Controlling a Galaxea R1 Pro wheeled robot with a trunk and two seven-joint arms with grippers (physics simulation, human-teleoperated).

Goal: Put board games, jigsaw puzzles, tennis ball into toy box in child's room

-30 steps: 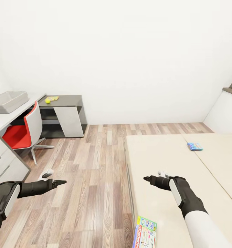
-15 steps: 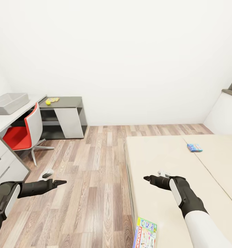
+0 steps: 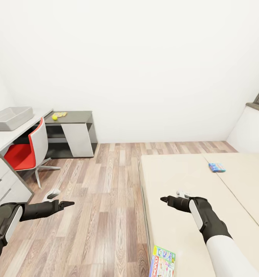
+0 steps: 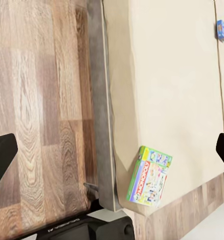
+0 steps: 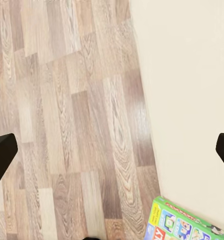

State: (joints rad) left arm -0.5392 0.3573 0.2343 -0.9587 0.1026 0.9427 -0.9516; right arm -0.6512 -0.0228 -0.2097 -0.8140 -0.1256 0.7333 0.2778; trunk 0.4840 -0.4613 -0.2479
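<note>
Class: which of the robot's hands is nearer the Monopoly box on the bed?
Right. The right hand hangs over the bed above the Monopoly box; the left hand is out over the floor.

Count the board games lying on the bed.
2: the Monopoly box at the bed's near corner, and the blue box farther along it. None looks hidden there.

"MONOPOLY" banner on green-white board game [image 3: 162,262] at bed [image 3: 175,231] edge.
</note>
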